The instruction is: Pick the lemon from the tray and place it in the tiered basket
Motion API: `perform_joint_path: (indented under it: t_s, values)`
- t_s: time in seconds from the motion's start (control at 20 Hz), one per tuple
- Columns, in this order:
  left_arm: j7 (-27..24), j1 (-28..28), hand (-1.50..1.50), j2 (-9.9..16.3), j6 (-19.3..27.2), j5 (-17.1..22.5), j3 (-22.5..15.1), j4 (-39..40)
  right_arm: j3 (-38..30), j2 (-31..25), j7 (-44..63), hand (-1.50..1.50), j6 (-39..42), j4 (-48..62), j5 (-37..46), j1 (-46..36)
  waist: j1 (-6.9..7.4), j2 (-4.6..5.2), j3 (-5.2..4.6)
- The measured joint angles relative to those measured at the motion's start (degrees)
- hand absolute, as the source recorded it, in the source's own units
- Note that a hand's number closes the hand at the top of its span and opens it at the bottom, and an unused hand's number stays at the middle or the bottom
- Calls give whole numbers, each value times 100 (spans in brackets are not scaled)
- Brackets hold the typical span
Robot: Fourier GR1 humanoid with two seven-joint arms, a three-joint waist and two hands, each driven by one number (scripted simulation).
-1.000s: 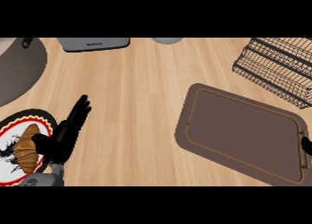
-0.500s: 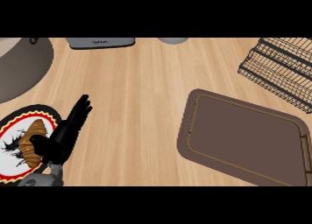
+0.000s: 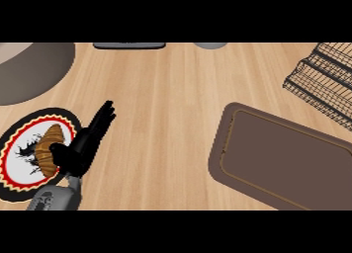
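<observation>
1. Counter (image 3: pixel 171 89) of pale wood fills the frame from edge to edge.
2. At the lower left, the left hand (image 3: pixel 82 146) rises from a grey forearm (image 3: pixel 56 198), its black fingers straight and pressed together, pointing up and slightly right; it holds nothing.
3. The hand's thumb reaches left over the rim of a round plate (image 3: pixel 11 148), which has a black border, a red zigzag ring and a white centre with a dark splatter mark.
4. On that plate lies a brown croissant (image 3: pixel 49 148), just beside the thumb.
5. At the lower right sits a brown tray (image 3: pixel 281 153) with rounded corners and a thin lighter line inside its rim; its right end runs out of the frame.
6. No lemon shows on the visible part of the tray, so I cannot tell where it is.
7. At the upper right stands the tiered basket (image 3: pixel 332 79), made of black wire, well apart from the hand and just above the tray.
8. At the upper left is part of a large grey round object (image 3: pixel 25 69).
9. Along the top edge, a dark flat object (image 3: pixel 128 45) and a small grey round one (image 3: pixel 209 45) are cut off.
10. The right hand does not show anywhere.
</observation>
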Motion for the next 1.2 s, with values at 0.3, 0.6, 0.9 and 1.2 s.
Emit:
perform_joint_path:
  t_s: [0.3, 0.6, 0.9, 1.2]
  values:
    - [-66, -167, 0, -114, -68, -103, -22, 202, 776, -413, 479, 150, 45, 980, 139, -1522, 158, 35, -1]
    - [-11, -263, 0, -144, -162, -112, -1, 225, 1721, -199, 635, 150, -99, 1964, 559, -2984, 263, 58, -1]
    - [7, -307, 0, -187, -193, -158, 8, 223, 2309, 199, 350, 150, -195, 3199, 1076, -4174, 289, 72, 3]
    - [-5, -217, 0, -216, -183, -213, 36, 154, 2551, 667, -70, 150, -454, 4306, 1504, -5025, 267, 73, 6]
